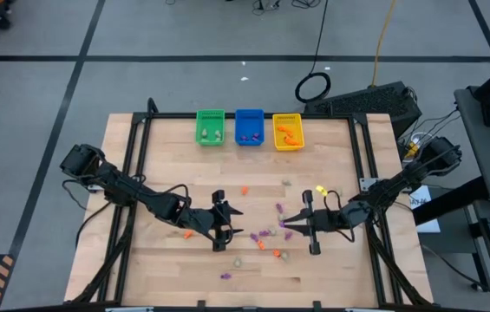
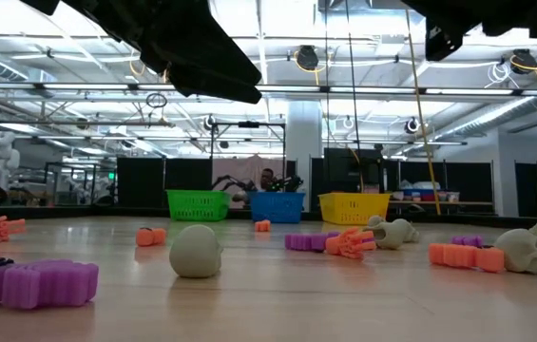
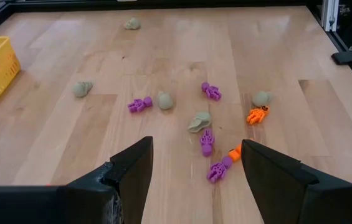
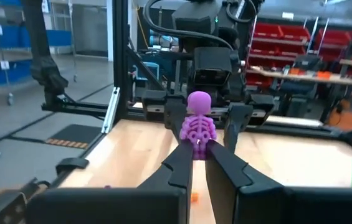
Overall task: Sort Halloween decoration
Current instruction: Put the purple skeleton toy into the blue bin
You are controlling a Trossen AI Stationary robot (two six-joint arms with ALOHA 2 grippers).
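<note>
Wood table (image 1: 175,269), trinkets scattered | right gripper (image 4: 199,152) pinching purple skeleton (image 4: 198,124), lifted for binning | left gripper (image 3: 194,165) spread above purple trinket (image 3: 207,142), likely next pick

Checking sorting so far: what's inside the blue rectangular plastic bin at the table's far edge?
From above, the blue rectangular plastic bin holds a few small purple trinkets. Their exact number and shapes cannot be made out, and in the low view the bin's wall covers them.
</note>
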